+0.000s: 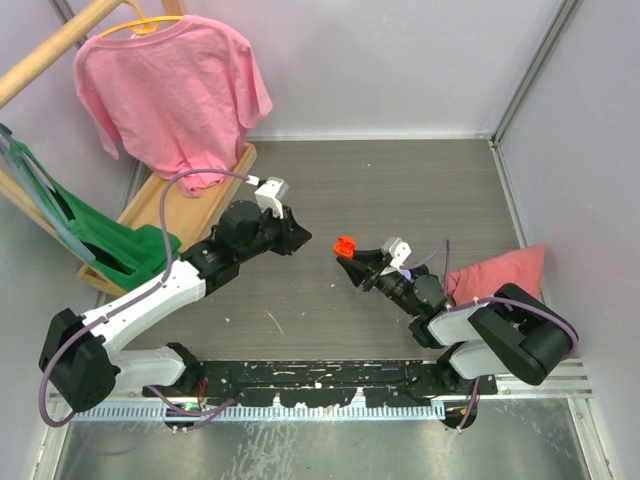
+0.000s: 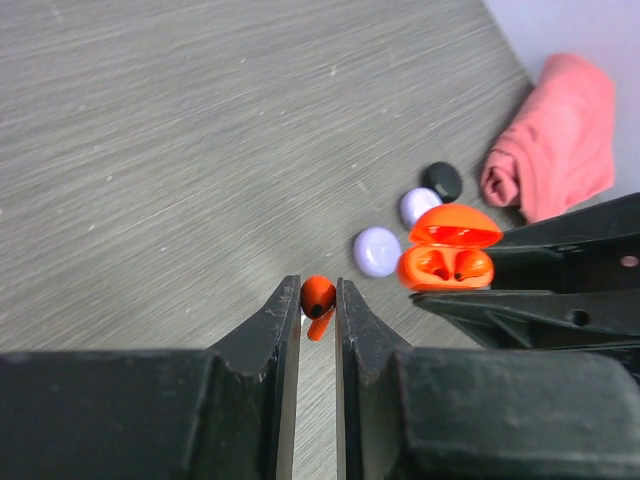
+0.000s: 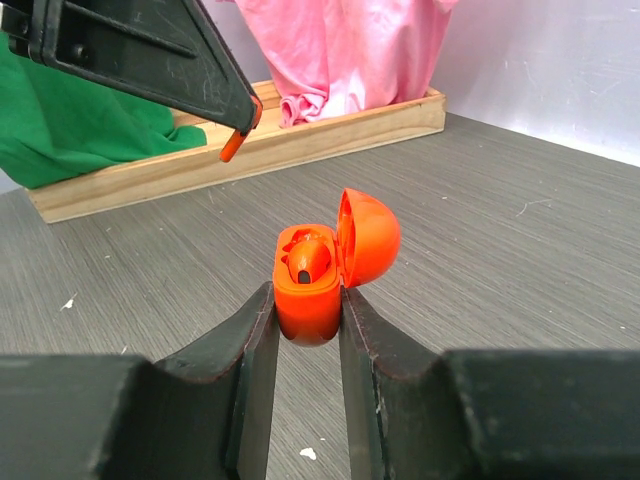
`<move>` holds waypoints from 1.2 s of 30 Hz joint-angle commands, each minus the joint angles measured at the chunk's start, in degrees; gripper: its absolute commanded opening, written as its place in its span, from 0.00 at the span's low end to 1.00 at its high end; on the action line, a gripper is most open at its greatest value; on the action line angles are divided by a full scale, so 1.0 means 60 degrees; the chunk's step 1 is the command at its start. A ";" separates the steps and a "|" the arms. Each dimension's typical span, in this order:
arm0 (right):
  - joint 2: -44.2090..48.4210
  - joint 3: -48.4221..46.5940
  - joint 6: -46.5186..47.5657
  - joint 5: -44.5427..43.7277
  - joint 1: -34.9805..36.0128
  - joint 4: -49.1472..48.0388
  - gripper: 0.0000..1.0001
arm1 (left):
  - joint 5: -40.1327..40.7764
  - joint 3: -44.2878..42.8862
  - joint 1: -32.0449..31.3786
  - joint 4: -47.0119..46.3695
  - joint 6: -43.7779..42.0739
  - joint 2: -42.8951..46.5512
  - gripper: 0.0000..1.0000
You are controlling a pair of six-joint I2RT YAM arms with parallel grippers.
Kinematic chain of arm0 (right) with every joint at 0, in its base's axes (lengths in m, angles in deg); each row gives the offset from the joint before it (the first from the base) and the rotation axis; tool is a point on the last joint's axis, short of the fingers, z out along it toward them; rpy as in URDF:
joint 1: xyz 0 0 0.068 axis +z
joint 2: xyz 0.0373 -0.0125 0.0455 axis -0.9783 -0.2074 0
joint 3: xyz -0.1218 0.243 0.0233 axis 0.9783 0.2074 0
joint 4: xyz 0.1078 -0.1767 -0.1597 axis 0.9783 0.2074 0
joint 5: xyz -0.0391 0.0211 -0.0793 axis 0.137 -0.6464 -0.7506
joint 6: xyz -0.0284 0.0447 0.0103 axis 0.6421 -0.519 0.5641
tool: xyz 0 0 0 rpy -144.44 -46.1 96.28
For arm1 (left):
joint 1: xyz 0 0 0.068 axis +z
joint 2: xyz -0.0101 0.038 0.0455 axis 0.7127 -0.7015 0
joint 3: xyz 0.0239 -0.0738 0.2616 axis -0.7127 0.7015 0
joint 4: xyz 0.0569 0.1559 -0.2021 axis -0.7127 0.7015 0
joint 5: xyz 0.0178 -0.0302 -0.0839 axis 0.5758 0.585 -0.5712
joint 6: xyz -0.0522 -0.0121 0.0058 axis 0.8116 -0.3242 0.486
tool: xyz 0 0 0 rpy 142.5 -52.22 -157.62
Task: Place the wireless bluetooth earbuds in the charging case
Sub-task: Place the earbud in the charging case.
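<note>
The charging case [image 3: 310, 290] is orange here, its lid [image 3: 368, 238] swung open; my right gripper [image 3: 307, 300] is shut on its body and holds it above the table. An orange earbud [image 3: 308, 258] sits inside it. My left gripper [image 2: 318, 292] is shut on another orange earbud [image 2: 318, 297], whose stem points downward. In the top view the left gripper [image 1: 298, 240] hangs a short way left of the case [image 1: 345, 245] and the right gripper [image 1: 360, 262]. The right wrist view shows the left fingers [image 3: 150, 50] at upper left, apart from the case.
Two lilac discs [image 2: 377, 250] [image 2: 420, 205] and a black puck [image 2: 442, 180] lie on the table beside the case. A folded pink cloth [image 1: 500, 272] lies at the right. A wooden rack base [image 1: 190, 200] with a pink shirt [image 1: 170, 90] and green cloth [image 1: 110, 240] stands at back left.
</note>
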 commanded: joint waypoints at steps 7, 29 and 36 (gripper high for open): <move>-0.0069 -0.0099 -0.0269 0.0233 -0.0022 -0.1507 0.03 | -0.0493 0.1107 -0.0544 -0.4112 0.0363 0.0735 0.08; -0.0017 0.0064 -0.0529 0.0172 -0.0015 -0.2014 0.03 | 0.0184 0.2051 -0.1710 -0.7455 0.0495 -0.0367 0.08; 0.0006 0.0070 -0.0573 0.0177 -0.0018 -0.2016 0.03 | 0.0208 0.2048 -0.1702 -0.7839 0.0671 -0.0930 0.08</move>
